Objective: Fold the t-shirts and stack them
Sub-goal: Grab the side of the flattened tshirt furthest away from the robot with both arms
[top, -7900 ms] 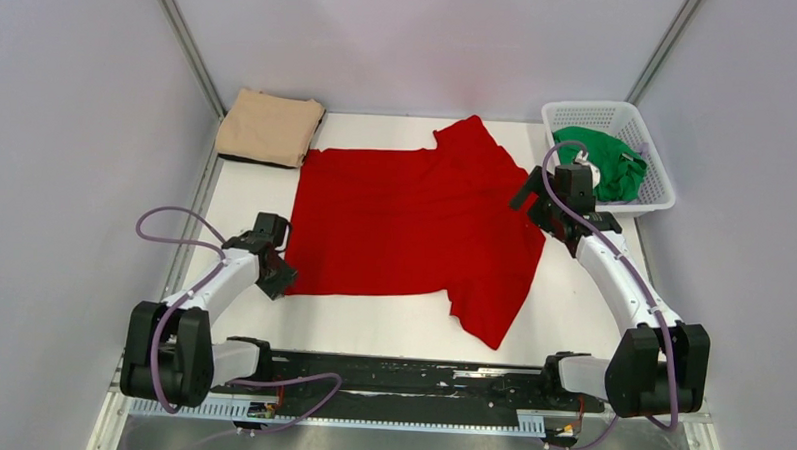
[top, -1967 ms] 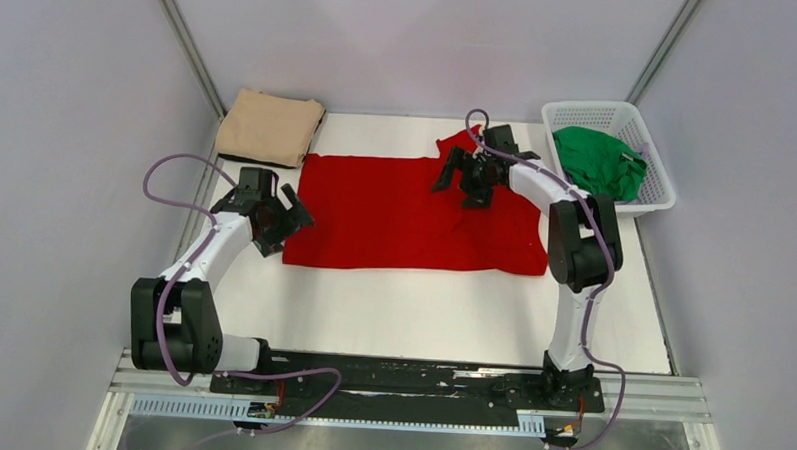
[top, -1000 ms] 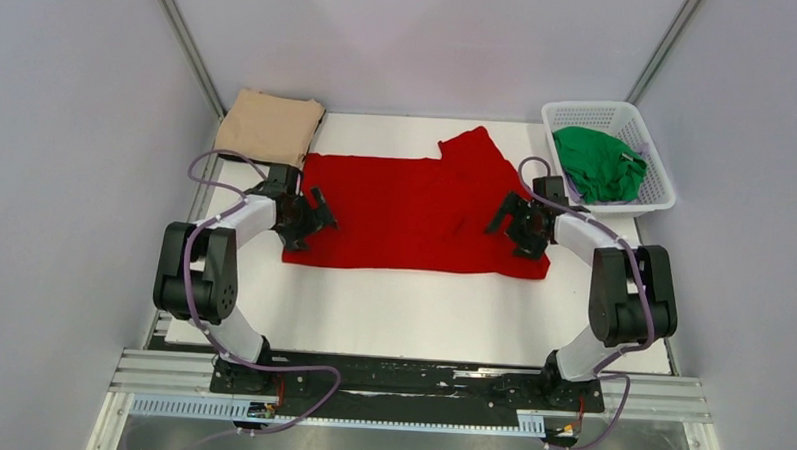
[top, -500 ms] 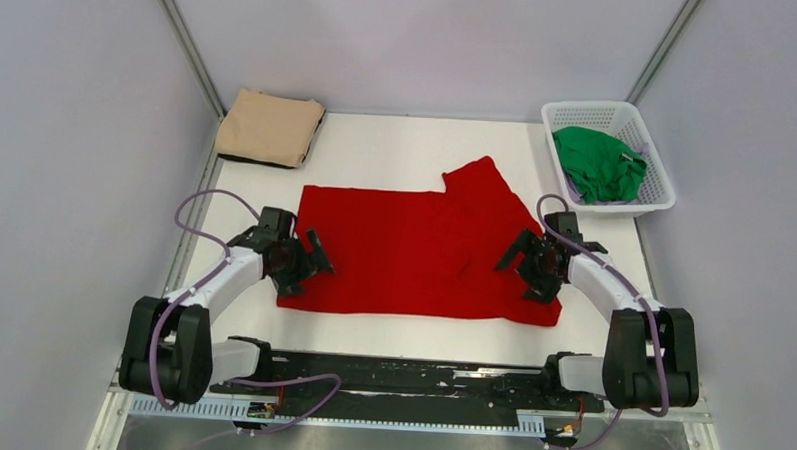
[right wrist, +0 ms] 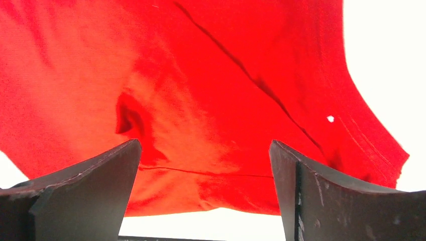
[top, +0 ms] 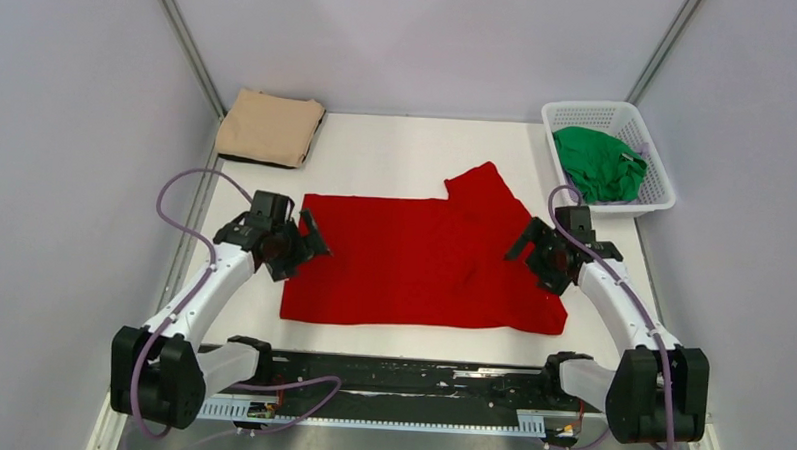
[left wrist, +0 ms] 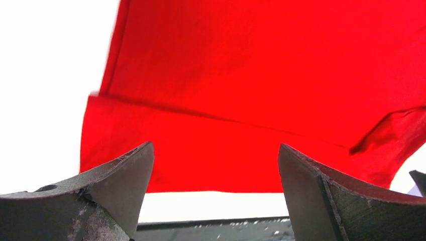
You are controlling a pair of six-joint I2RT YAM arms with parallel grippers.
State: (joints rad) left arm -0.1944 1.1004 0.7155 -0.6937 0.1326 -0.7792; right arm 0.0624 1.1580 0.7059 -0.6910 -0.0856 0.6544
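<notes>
Top external: left gripper, right gripper spread, empty, at red t-shirt sides; both layers to be pinched evenly.

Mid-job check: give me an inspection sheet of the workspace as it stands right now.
Surface: white table surface, flat, no spills seen.
Job's things: red cloth t-shirt spread mid-table, partly folded, one sleeve sticking out at its far right; tan cloth t-shirt folded at the far left corner; green cloth t-shirt crumpled inside the white plastic lattice basket at far right.
Clutter: nothing seen.
Grippers: left gripper and right gripper at the red shirt's two ends, jaws open, holding nothing.
Cables: purple cables looped along both arms, not snagged.
Surroundings: grey walls, metal frame posts.
</notes>
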